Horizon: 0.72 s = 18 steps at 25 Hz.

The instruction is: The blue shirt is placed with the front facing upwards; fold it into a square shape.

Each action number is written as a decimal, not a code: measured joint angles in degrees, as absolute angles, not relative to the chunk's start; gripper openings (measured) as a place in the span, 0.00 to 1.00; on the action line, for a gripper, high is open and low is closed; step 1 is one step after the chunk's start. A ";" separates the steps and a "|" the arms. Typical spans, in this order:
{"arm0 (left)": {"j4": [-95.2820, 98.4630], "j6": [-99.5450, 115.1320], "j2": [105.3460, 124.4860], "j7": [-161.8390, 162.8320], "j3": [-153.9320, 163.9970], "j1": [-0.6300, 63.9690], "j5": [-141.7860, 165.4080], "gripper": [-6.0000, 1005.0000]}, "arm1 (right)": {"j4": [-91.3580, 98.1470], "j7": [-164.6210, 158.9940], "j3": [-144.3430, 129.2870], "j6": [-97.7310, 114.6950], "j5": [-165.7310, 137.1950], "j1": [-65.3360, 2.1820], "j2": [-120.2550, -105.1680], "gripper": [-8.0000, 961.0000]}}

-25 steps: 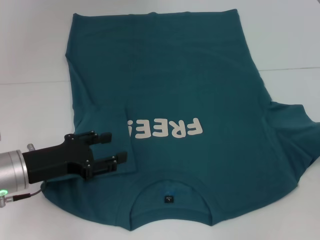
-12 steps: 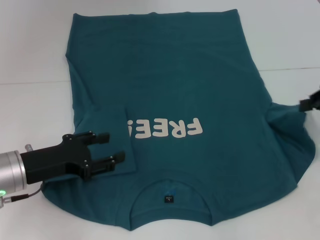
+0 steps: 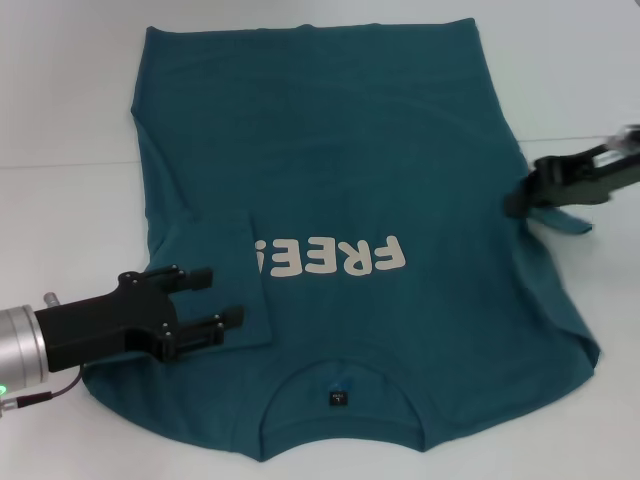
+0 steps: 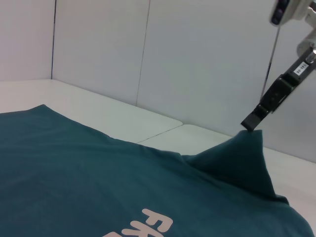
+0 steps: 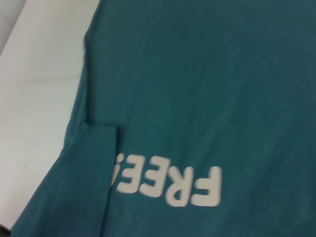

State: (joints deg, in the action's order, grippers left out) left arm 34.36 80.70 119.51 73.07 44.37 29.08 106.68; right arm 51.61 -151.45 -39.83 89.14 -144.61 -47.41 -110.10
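White table [image 3: 60,100]; right pincer [image 3: 522,203] lifts blue shirt [image 3: 340,160] sleeve.

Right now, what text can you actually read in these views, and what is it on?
"FREE!" in cream letters on the chest of the blue shirt; a folded-in sleeve covers part of the "!".
Small dark neck label: has a mark, too small to read.
White tag on the right gripper, seen in the left wrist view: print too small to read.

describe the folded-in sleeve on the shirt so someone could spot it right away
A blue shirt covers the white table. Its sleeve on the robot's left lies folded flat over the chest, covering the end of the cream lettering, beside the open left hand.
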 joint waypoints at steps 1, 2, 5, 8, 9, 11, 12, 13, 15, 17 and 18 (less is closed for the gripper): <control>34.36 80.70 119.51 73.05 44.38 29.08 106.66 0.71 | 51.23 -151.79 -41.07 88.96 -145.32 -48.47 -110.62 0.07; 34.37 80.70 119.48 73.03 44.38 29.08 106.65 0.71 | 50.74 -152.00 -41.93 88.80 -146.10 -49.46 -111.08 0.08; 34.36 80.70 119.43 72.99 44.38 28.96 106.64 0.71 | 48.55 -152.57 -44.08 87.78 -149.12 -52.52 -112.55 0.09; 34.39 80.79 119.43 72.98 44.38 28.78 106.61 0.71 | 46.80 -153.21 -45.58 86.20 -151.16 -54.29 -113.56 0.09; 34.41 80.78 119.44 72.97 44.38 28.72 106.58 0.71 | 46.31 -153.46 -46.01 85.59 -151.48 -54.52 -113.78 0.10; 34.43 80.71 119.44 72.96 44.38 28.68 106.57 0.71 | 44.77 -153.82 -46.47 84.34 -151.61 -54.82 -114.00 0.10; 34.44 80.65 119.44 72.91 44.38 28.67 106.58 0.71 | 43.27 -153.87 -46.60 83.67 -151.62 -55.06 -113.98 0.10; 34.44 80.65 119.44 72.91 44.38 28.67 106.58 0.71 | 42.23 -153.87 -46.62 83.21 -151.63 -55.23 -113.90 0.11; 34.45 80.60 119.44 72.87 44.38 28.66 106.62 0.71 | 40.37 -153.69 -46.68 82.04 -151.61 -55.42 -113.81 0.11; 34.46 80.59 119.44 72.86 44.39 28.68 106.64 0.71 | 40.01 -153.51 -46.49 81.18 -151.36 -55.28 -113.86 0.12; 34.46 80.59 119.44 72.86 44.39 28.68 106.64 0.71 | 40.04 -153.51 -46.30 80.85 -151.00 -55.07 -113.93 0.12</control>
